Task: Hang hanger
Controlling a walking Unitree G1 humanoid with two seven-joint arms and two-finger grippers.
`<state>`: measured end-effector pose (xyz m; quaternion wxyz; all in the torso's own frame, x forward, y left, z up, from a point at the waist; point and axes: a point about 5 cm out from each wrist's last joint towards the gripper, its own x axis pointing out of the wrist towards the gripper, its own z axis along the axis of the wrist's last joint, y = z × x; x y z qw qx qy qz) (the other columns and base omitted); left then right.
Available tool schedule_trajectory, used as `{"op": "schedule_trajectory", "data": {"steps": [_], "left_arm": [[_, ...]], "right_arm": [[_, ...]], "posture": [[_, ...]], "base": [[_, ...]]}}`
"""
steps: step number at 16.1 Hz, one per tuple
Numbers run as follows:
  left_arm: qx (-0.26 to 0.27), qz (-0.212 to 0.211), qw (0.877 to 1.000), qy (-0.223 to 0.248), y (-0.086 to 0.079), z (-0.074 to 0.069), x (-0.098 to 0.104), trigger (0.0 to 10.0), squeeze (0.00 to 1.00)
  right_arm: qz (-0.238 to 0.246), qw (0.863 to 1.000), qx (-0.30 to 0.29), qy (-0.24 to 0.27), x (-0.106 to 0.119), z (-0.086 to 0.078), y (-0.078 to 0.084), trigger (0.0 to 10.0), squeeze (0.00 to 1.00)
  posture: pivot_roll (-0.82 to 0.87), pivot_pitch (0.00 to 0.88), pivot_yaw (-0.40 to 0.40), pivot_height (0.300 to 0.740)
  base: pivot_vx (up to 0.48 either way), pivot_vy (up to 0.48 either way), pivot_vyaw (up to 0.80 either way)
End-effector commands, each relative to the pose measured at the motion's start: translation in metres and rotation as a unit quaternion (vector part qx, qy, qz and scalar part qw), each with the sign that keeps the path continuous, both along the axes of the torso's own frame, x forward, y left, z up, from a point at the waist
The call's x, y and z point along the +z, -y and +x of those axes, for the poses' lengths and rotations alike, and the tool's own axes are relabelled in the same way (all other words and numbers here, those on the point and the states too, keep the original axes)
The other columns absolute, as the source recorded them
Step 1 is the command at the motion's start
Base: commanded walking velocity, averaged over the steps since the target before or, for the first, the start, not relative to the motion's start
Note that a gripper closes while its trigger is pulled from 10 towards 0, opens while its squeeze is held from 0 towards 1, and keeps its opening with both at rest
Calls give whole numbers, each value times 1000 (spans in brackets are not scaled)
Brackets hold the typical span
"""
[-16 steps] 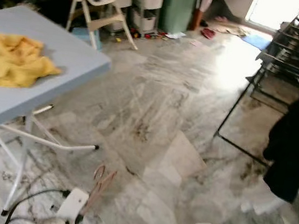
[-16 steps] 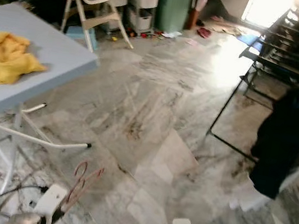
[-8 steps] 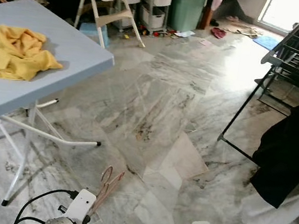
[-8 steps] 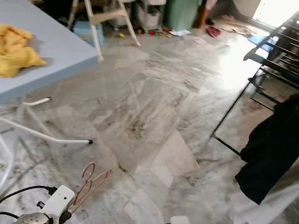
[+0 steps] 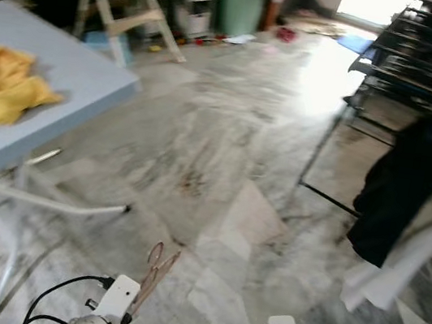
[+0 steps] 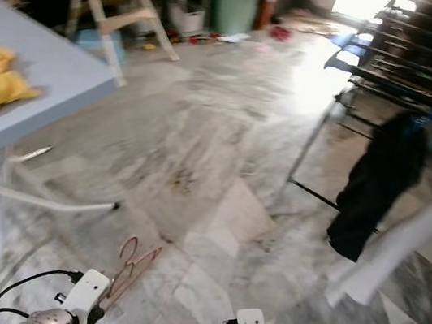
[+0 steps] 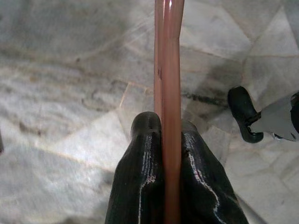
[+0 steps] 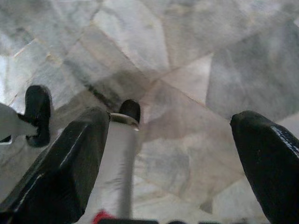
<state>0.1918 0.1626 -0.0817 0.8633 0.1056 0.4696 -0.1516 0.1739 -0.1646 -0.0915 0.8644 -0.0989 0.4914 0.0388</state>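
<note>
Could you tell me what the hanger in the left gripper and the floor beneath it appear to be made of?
The hanger, clamped between the left gripper's black fingers, looks like thin metal with a glossy copper-pink finish; a bright highlight runs along its rod. It could also be coated plastic. The floor looks like polished grey-white marble, going by its veining and glare.

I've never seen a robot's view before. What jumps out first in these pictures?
Low in front, the left gripper is shut on a thin pink hanger that pokes out over the marble floor. To the robot's right stands a dark drying rack with a black garment hanging from it. To its left, a yellow cloth lies crumpled on a pale blue table.
</note>
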Motion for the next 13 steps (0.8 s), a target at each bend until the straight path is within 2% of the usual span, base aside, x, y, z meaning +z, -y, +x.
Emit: {"op": "schedule_trajectory", "data": {"steps": [1, 7, 13], "left_arm": [[-1, 11, 1000, 3, -7, 2, 1, 10000, 0], [-7, 15, 1000, 2, -9, 2, 2, 10000, 0], [-10, 18, 1000, 5, -11, 4, 3, 10000, 0]], "right_arm": [[1, 1000, 4, 1, 0, 2, -7, 10000, 0], [-3, 1000, 11, 0, -1, 0, -14, 10000, 0], [-4, 1000, 14, 2, 1, 3, -14, 10000, 0]], "posture": [[-68, 73, 20, 740], [-71, 69, 24, 740], [-68, 70, 25, 740]], "base": [[0, 371, -788], [0, 372, -788], [0, 361, -771]]}}
